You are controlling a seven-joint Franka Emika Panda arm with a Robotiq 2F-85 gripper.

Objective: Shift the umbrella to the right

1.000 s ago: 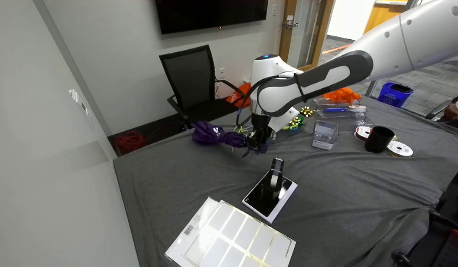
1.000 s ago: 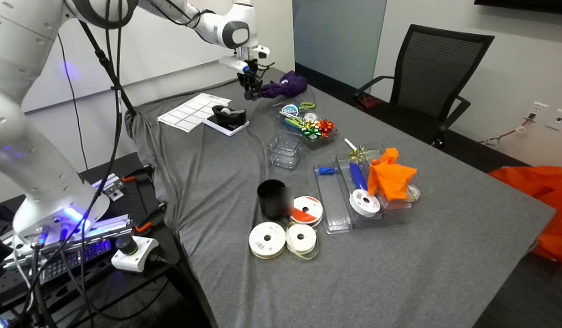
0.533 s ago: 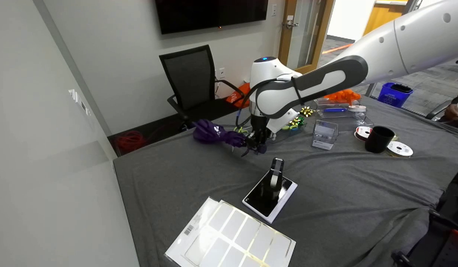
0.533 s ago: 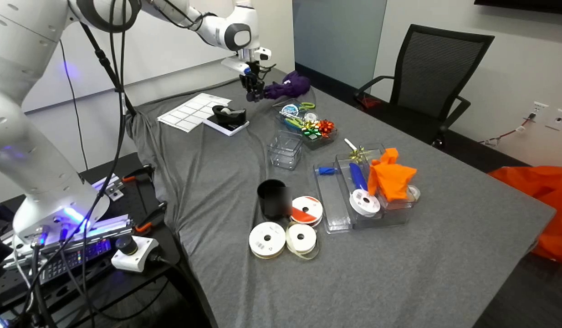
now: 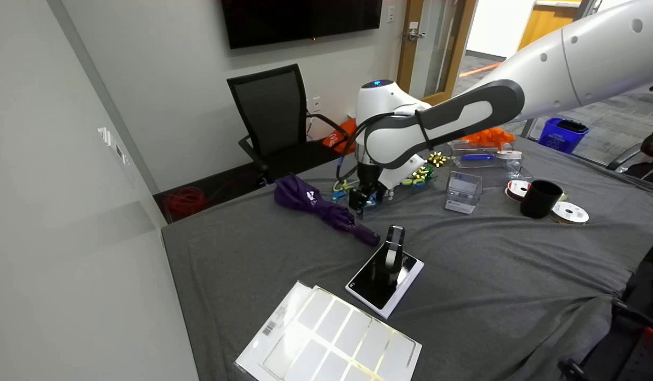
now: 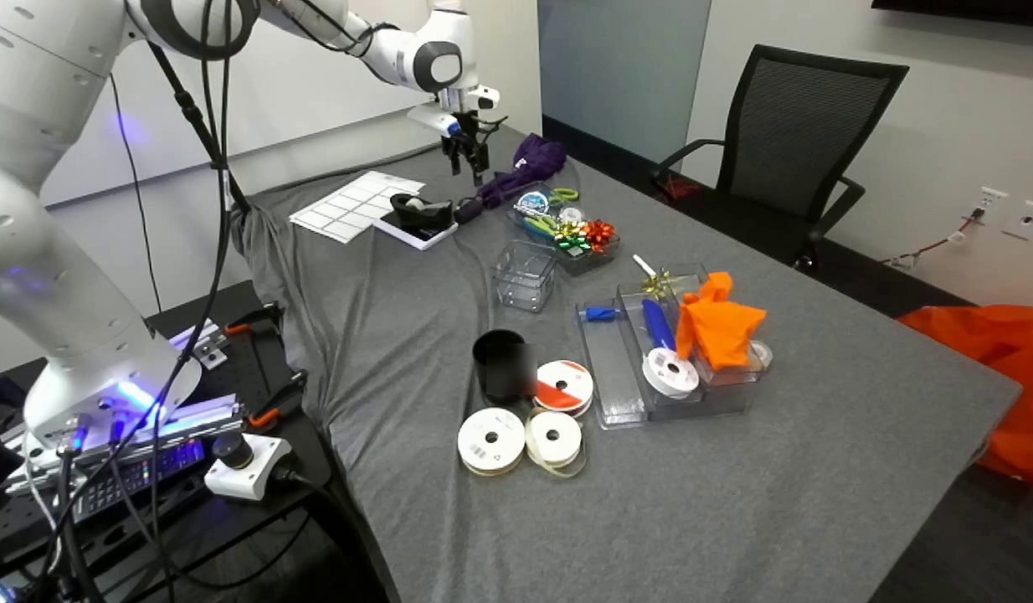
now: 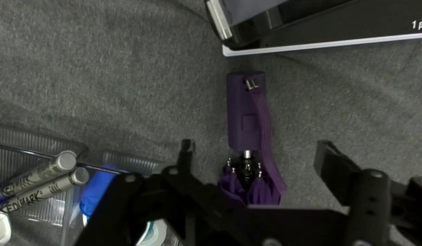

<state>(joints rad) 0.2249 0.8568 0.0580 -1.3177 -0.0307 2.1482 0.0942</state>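
The folded purple umbrella [image 5: 334, 214] lies on the grey tablecloth, its handle end close to the tape dispenser. My gripper [image 6: 467, 172] hovers just over it, fingers apart. In the wrist view the dark handle [image 7: 243, 112] and its strap lie between and beyond the spread fingertips, touching neither one. Both black fingers [image 7: 334, 167] are well clear of the cloth canopy, whose lower part is hidden behind the gripper's body.
A black tape dispenser [image 5: 392, 254] stands on a white-edged box beside the handle. Label sheets [image 5: 337, 338] lie nearer the whiteboard side. A clear tray [image 6: 588, 264] with scissors and bows sits beside the umbrella. Beyond are a clear bin [image 6: 525, 276] and a black cup [image 6: 500, 364].
The gripper has opened and let go of the umbrella. The umbrella has dropped onto the table, its handle swinging toward the tape dispenser. The arm itself has barely shifted.
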